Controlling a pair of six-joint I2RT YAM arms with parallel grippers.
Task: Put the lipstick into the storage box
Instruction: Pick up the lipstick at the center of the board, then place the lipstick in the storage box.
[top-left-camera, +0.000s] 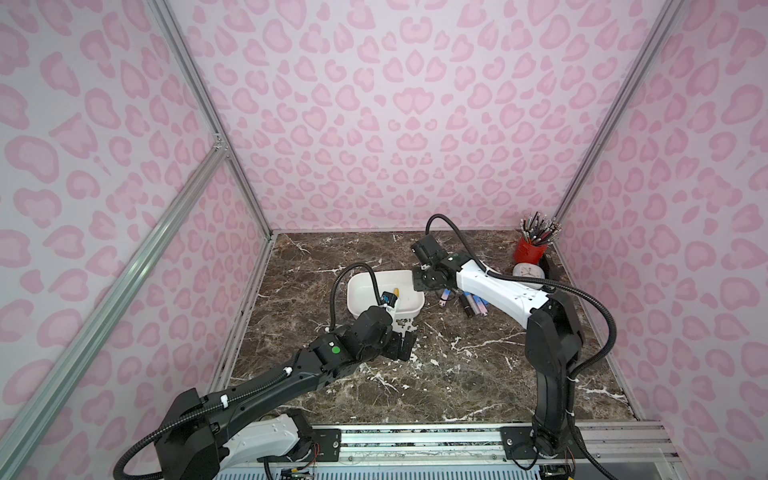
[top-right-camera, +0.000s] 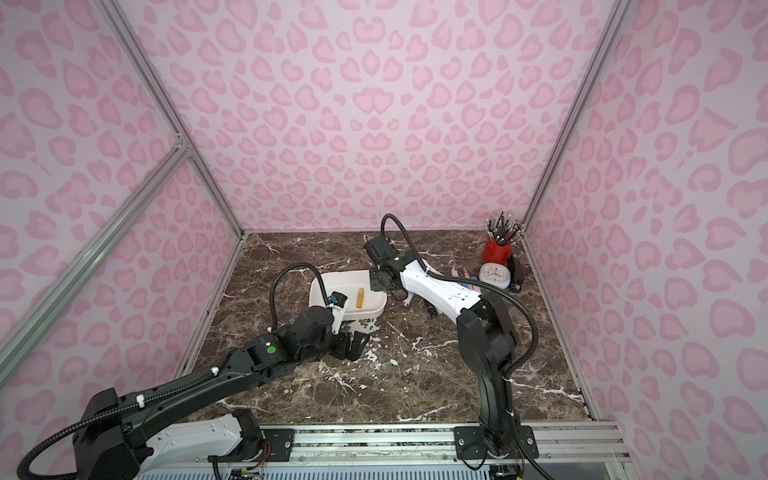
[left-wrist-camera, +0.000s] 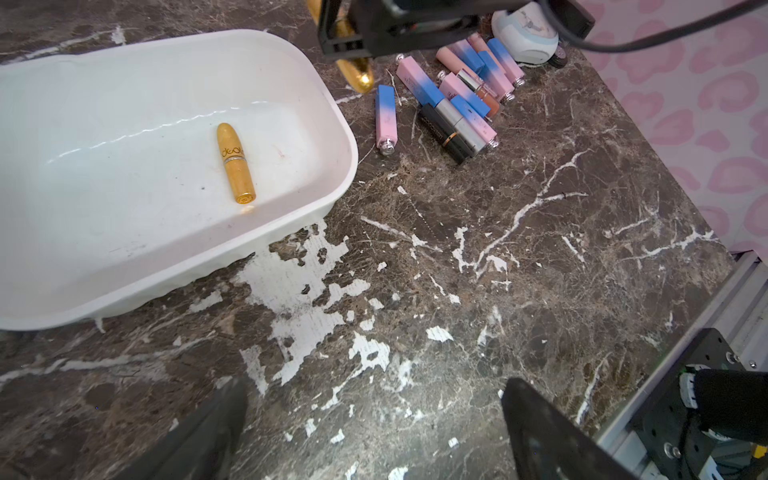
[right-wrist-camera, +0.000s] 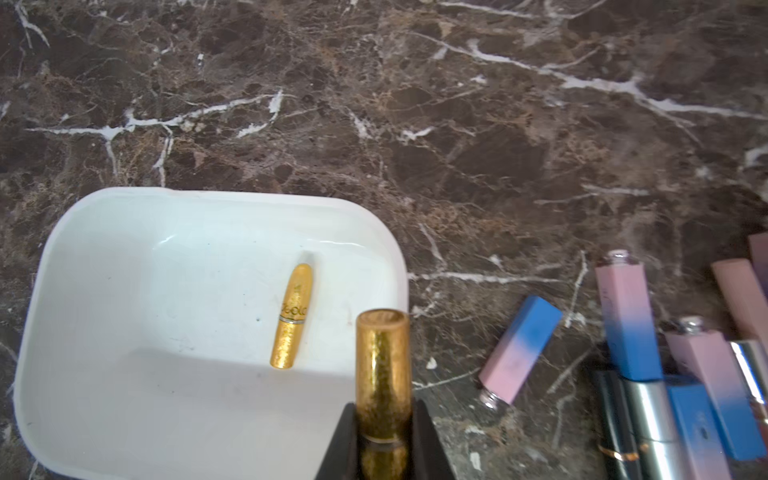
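Left gripper (left-wrist-camera: 374, 386): jaws standing wide apart, gripping nothing, hovering over bare counter (left-wrist-camera: 457, 291) just in front of the storage box (left-wrist-camera: 124, 83).
Counter: dark brown marble pattern with white veins, carrying everything listed below.
Storage box: white tub with rounded corners, sitting on the counter left of centre.
Boxed lipstick (left-wrist-camera: 235, 164): gold bullet-shaped tube, lying flat on the box floor toward its right end, touching no wall.
Right gripper (right-wrist-camera: 384, 432): jaws pressing together on a second gold tube, hanging at the box's right end.
Held lipstick (right-wrist-camera: 382, 361): gold, sticking out past the fingertips, raised off the counter. It is showing over the rim in the right wrist view and beside the corner in the left wrist view, so which cannot be told.
Stray tube (left-wrist-camera: 385, 118): pink-and-blue, lying alone between box and pile, touching neither.
Lipstick pile (left-wrist-camera: 457, 104): pink-and-blue, black and silver tubes, lying together right of the box.
Clock (top-left-camera: 528, 273): white, round-faced, standing behind the pile.
Pen cup (top-left-camera: 530, 249): red, bristling with pens, standing in the far right corner.
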